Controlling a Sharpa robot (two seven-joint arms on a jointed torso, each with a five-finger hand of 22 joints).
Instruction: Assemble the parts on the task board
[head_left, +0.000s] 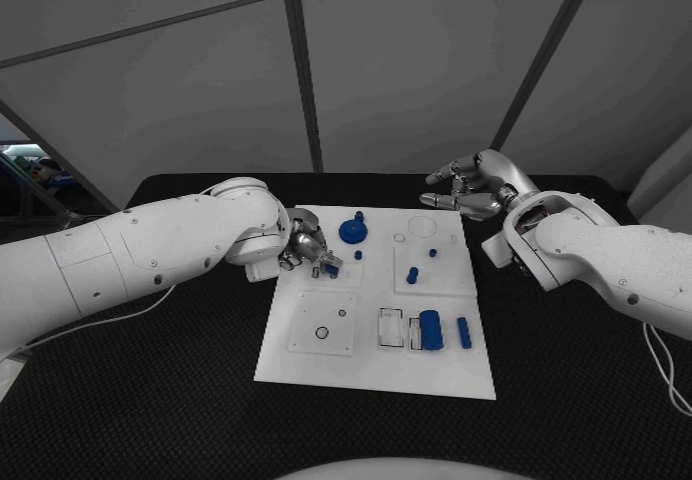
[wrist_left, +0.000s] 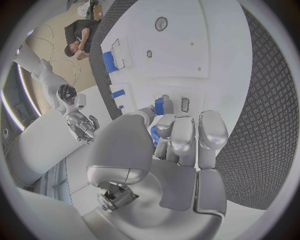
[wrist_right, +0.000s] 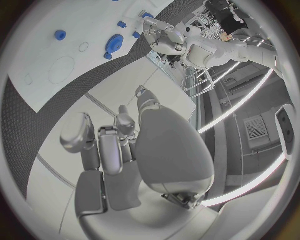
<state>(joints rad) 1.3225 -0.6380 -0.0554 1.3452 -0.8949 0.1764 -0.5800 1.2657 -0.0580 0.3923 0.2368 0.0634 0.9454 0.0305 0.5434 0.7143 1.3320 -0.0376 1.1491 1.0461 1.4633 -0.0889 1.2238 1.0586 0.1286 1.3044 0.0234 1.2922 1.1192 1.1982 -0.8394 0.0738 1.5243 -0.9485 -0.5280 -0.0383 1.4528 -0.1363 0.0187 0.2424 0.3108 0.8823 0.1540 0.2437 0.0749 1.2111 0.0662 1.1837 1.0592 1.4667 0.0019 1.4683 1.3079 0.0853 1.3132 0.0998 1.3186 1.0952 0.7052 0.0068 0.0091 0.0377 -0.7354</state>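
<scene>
The white task board (head_left: 310, 355) lies in the middle of the black table. My left hand (head_left: 306, 248) hovers over the board's left edge and pinches a small blue part (wrist_left: 160, 106) between thumb and fingertips; the part also peeks out below the hand (head_left: 330, 268). A blue gear (head_left: 352, 231) stands just beyond that hand. My right hand (head_left: 469, 190) hangs over the board's far right corner with its fingers loosely apart and nothing in them. From the right wrist view, the hand (wrist_right: 119, 150) looks onto the gear (wrist_right: 114, 42).
Several small blue pegs (head_left: 413, 275) stand mid-board. A large blue cylinder (head_left: 430, 328), a blue bar (head_left: 463, 332) and a clear frame (head_left: 391, 327) lie at the near right. A recessed square with a small ring (head_left: 322, 332) sits near left.
</scene>
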